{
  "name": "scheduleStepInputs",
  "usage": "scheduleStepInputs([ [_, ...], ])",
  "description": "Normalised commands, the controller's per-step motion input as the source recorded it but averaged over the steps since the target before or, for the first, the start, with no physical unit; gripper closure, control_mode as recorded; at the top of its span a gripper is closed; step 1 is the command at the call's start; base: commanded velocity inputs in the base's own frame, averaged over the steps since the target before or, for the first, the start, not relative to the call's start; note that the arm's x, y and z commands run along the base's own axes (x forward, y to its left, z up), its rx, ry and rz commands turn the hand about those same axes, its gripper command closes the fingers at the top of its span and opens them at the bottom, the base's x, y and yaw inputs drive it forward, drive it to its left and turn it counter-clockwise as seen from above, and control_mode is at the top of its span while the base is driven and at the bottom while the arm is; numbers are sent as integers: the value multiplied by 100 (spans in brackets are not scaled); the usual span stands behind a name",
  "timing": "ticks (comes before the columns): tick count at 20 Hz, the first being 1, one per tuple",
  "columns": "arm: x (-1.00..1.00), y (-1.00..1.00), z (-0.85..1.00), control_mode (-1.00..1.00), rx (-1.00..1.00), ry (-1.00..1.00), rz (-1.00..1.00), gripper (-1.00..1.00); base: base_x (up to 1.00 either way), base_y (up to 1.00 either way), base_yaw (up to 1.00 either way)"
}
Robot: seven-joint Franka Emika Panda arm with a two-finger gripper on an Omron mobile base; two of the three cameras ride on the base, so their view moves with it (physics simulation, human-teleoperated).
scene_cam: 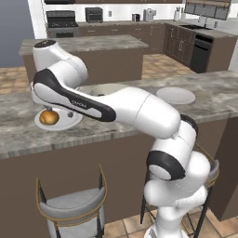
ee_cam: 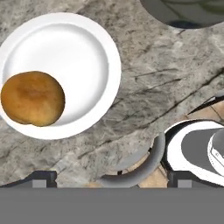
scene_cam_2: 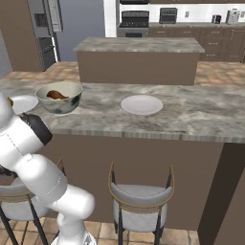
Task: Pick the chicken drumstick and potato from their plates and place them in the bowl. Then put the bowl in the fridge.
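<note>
The potato [ee_cam: 33, 98] is a golden-orange lump on the left part of a white plate [ee_cam: 74, 52]. My gripper [ee_cam: 111, 180] hangs open above the counter's front edge with nothing between its fingers [ee_cam: 43, 178], and the potato lies up and left of it. In the left base view my arm reaches over the potato [scene_cam: 49, 117] and its plate [scene_cam: 65, 123]. The cream bowl [scene_cam_2: 60, 103] stands beside that plate, and the dark brown chicken drumstick [scene_cam_2: 57, 94] lies inside it. The second plate [scene_cam_2: 141, 104] is bare, right of the bowl. The grey fridge [scene_cam_2: 45, 28] stands far back left.
The grey stone counter [scene_cam_2: 191, 115] runs across, with bar stools [scene_cam_2: 141, 198] in front of it below. A stool's seat [ee_cam: 192, 151] shows under the gripper. A kitchen island [scene_cam_2: 139, 60] stands behind the counter.
</note>
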Motion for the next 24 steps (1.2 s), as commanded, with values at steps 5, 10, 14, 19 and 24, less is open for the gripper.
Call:
scheduleStepInputs([
  [5, 30, 24, -6, -100, 1, 9, -30, -100, 0, 0, 0],
  [10, 34, 10, -3, -100, 0, 12, -18, -100, 0, 0, 0],
  [14, 29, 2, -3, -100, 4, 7, -1, -100, 0, 0, 0],
  [19, 22, 16, -7, -100, 5, 1, 3, -100, 0, 0, 0],
  [24, 10, 21, -10, -100, 5, 0, 16, -100, 0, 0, 0],
])
